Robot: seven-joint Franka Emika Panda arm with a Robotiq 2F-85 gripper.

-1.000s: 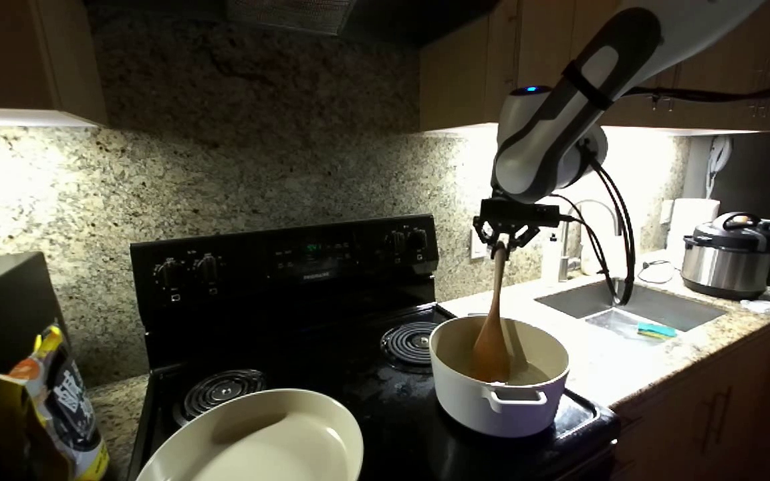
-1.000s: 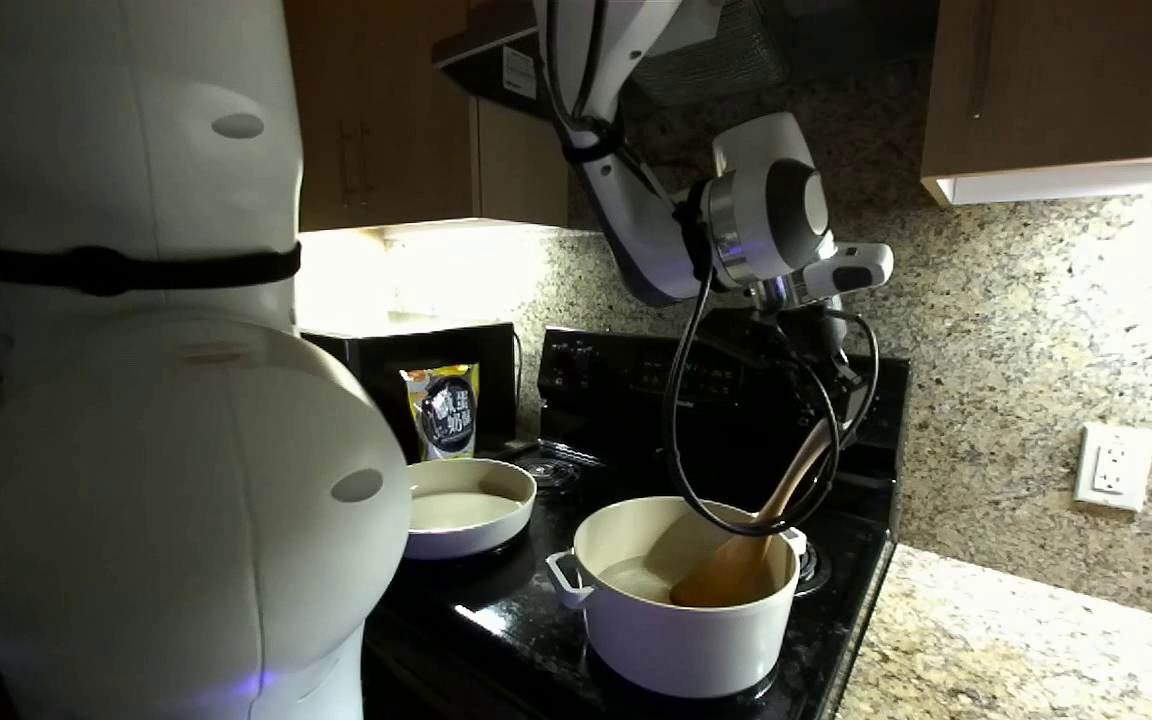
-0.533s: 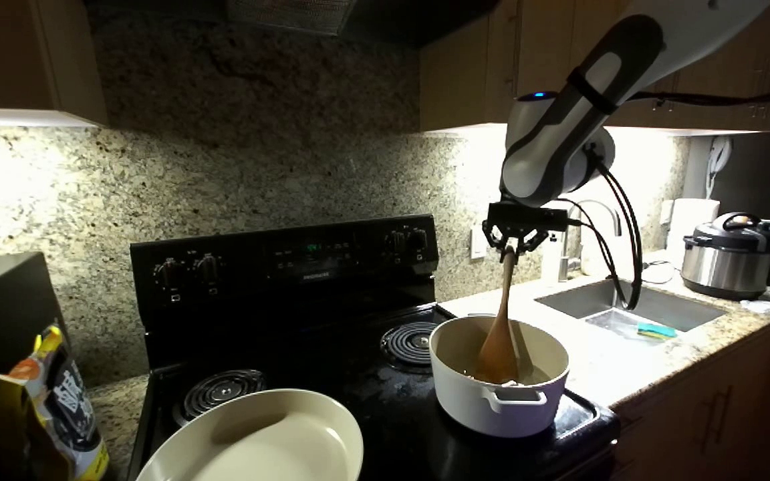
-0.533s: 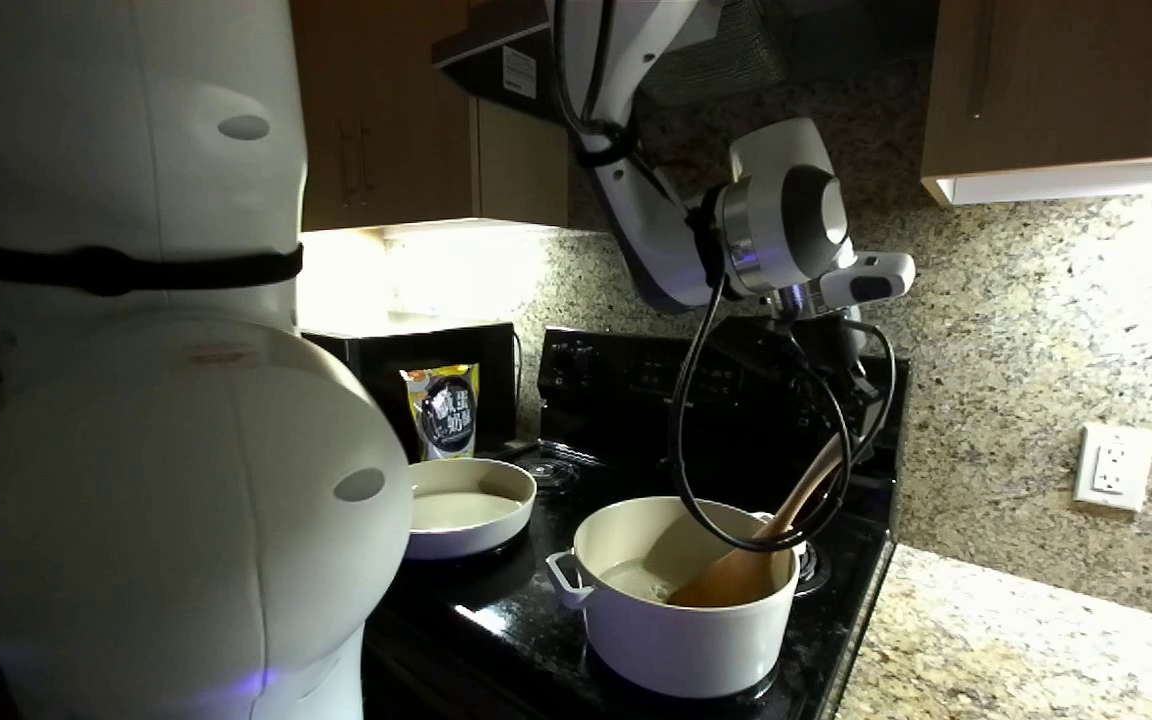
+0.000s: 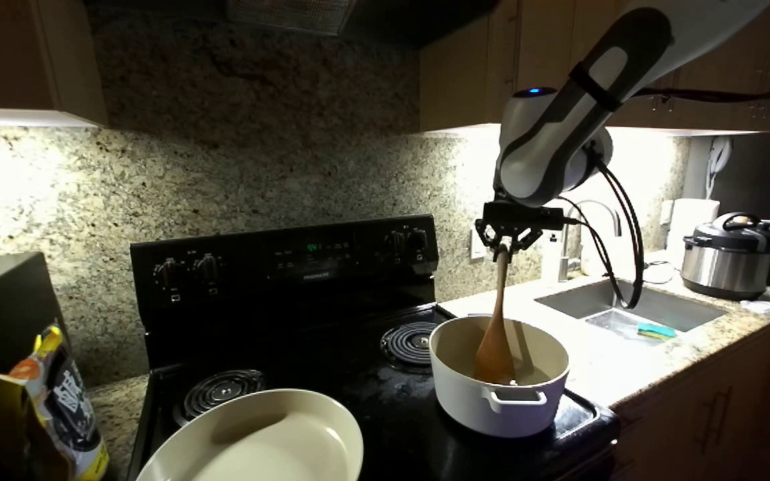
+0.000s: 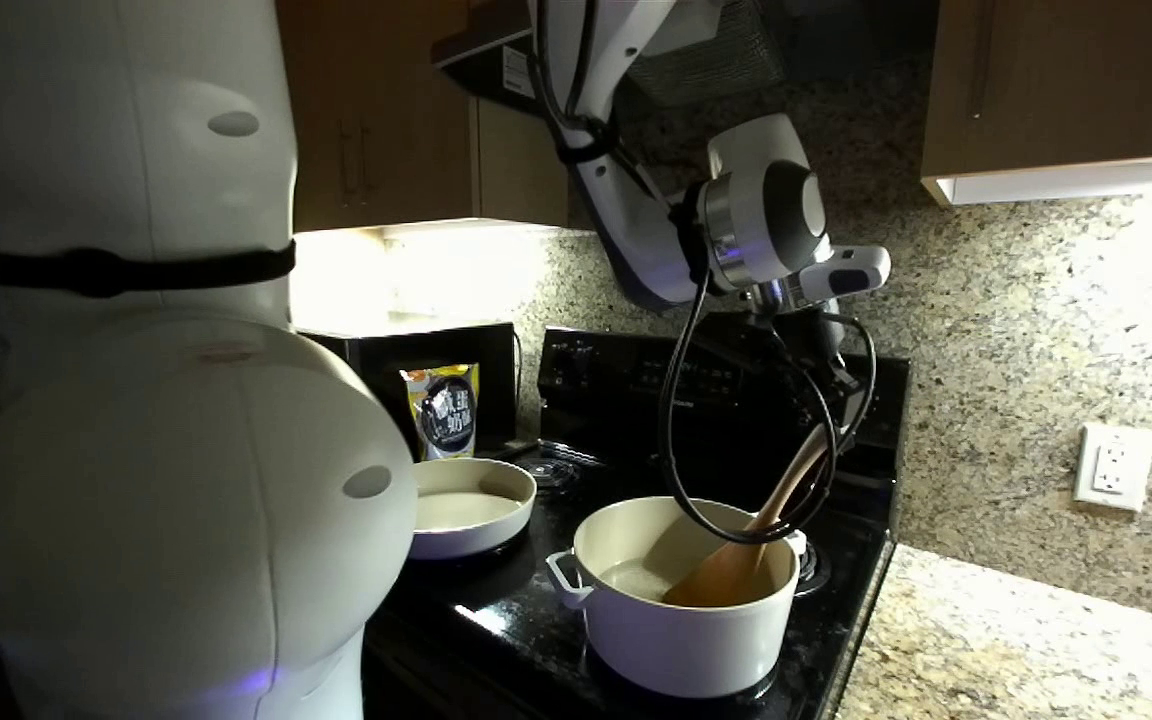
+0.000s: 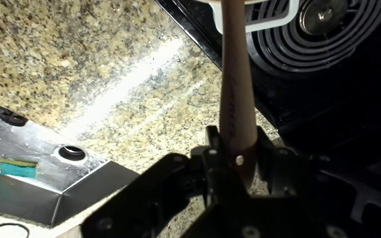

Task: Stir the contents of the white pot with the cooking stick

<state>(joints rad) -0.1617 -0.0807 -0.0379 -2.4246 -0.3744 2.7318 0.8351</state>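
The white pot (image 5: 475,401) stands on the black stove in both exterior views, one small handle facing that camera. My gripper (image 5: 502,254) is above the rim, shut on the upper end of the cooking stick (image 5: 495,351), a wooden spoon. In an exterior view the stick (image 6: 791,480) leans, and its broad head rests down inside the pot (image 6: 686,645). Pale liquid-looking contents (image 6: 636,578) show beside the head; much is hidden by the pot wall. In the wrist view the handle of the stick (image 7: 236,86) runs up between the fingers of the gripper (image 7: 237,137).
A shallow white pan (image 5: 278,441) sits on the stove, near a coil burner (image 5: 224,394). A food bag (image 6: 446,410) stands behind it. Beside the stove is a sink (image 5: 639,307) with a sponge (image 5: 656,331); a steel cooker (image 5: 732,257) is farther off. A cable loop (image 6: 671,430) hangs over the pot.
Gripper and stick swung slightly toward the sink and lower, then came back and rose a little. The spoon head shifted slightly inside the pot. The pot stayed put; the grip is unchanged.
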